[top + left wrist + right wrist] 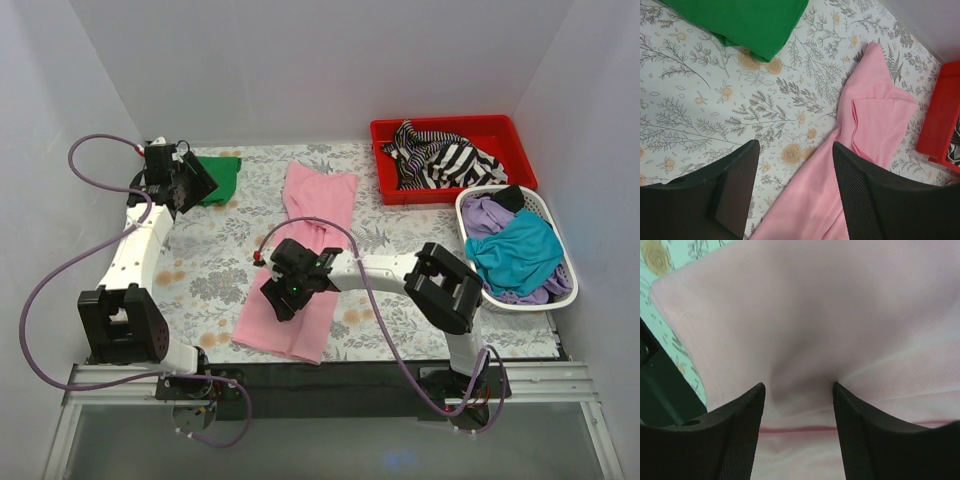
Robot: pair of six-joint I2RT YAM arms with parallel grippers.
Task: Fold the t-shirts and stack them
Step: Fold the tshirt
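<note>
Floral table (pixel 200 270): pink shirt (pixel 320 195), green shirt (pixel 222 175)

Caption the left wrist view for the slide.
Left gripper open above the floral table; green shirt upper left, pink shirt right.

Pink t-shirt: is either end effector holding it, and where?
Neither holds it. The right end effector stands open, tips down on the pink t-shirt near its middle; the left end effector is open above the table.

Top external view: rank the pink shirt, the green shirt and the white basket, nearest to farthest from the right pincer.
1. pink shirt: mid-table, directly beneath the right pincer.
2. green shirt: far-left part of the table.
3. white basket: right edge of the table.
</note>
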